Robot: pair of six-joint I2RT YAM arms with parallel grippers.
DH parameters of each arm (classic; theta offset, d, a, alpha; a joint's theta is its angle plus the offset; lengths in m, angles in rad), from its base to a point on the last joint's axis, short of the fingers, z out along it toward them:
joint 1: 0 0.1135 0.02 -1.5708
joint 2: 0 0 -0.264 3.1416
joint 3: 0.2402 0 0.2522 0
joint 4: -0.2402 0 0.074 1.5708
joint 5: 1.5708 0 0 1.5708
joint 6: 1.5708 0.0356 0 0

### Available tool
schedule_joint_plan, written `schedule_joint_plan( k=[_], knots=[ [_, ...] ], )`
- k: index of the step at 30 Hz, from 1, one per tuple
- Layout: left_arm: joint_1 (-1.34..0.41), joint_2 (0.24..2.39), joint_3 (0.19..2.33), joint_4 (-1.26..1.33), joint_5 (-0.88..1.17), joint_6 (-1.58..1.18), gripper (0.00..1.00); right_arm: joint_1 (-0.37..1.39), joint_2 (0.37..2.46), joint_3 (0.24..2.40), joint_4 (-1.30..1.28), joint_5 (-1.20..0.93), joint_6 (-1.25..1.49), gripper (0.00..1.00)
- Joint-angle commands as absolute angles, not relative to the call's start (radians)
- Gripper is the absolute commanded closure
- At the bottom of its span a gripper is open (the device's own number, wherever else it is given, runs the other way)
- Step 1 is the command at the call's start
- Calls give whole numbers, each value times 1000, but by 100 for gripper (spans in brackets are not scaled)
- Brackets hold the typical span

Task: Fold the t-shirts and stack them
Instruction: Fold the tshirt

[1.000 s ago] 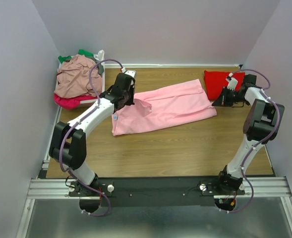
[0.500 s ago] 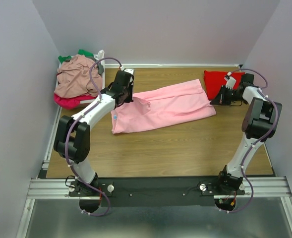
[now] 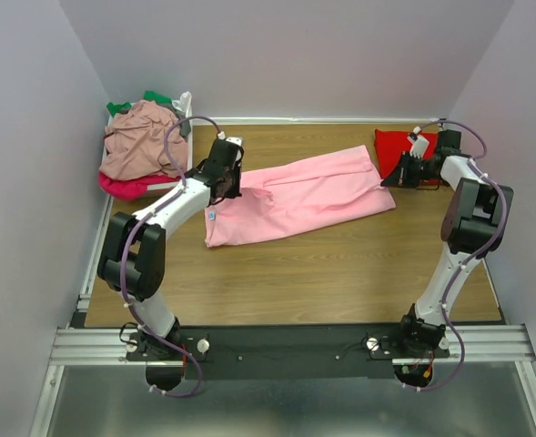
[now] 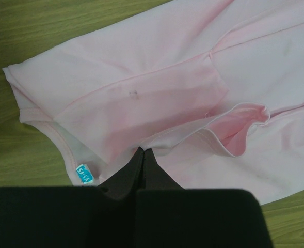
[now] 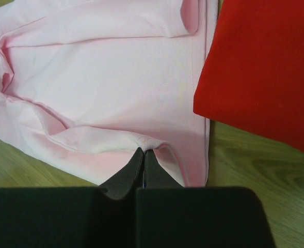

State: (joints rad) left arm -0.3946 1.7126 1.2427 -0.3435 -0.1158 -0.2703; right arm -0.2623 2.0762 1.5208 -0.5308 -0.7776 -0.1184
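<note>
A light pink t-shirt (image 3: 304, 196) lies folded lengthwise across the middle of the wooden table, with a small blue neck label (image 4: 84, 174) at its left end. My left gripper (image 3: 224, 187) is shut on a fold of the pink t-shirt (image 4: 157, 67) beside that label, its tips (image 4: 143, 150) pinching cloth. My right gripper (image 3: 386, 180) is shut on the hem of the pink t-shirt (image 5: 100, 67) at the right end, tips (image 5: 143, 151) nipping a raised pleat. A folded bright red t-shirt (image 3: 397, 150) lies just beyond, and its edge (image 5: 265, 67) touches the pink one.
A white basket (image 3: 187, 105) stands at the back left corner, heaped with a dusty rose t-shirt (image 3: 136, 146), a magenta one (image 3: 126, 187) and a green one (image 3: 158, 96). Walls close in on three sides. Bare wood table (image 3: 322, 273) lies in front of the pink shirt.
The left gripper has come down a little and the right one has shifted slightly toward the back of the table while holding the pink shirt. The right gripper has moved closer to the red shirt, and the shirt's right edge has followed.
</note>
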Motion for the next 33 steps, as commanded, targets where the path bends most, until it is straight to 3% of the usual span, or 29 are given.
schedule_joint_plan(
  k=[1, 33],
  knots=[
    [-388, 1657, 1223, -318, -106, -285, 100, -255, 2112, 1549, -500, -755, -91, 97],
    [-376, 1637, 1200, -319, -110, -288, 100, -253, 2112, 1499, -330, -693, 123, 95]
  ],
)
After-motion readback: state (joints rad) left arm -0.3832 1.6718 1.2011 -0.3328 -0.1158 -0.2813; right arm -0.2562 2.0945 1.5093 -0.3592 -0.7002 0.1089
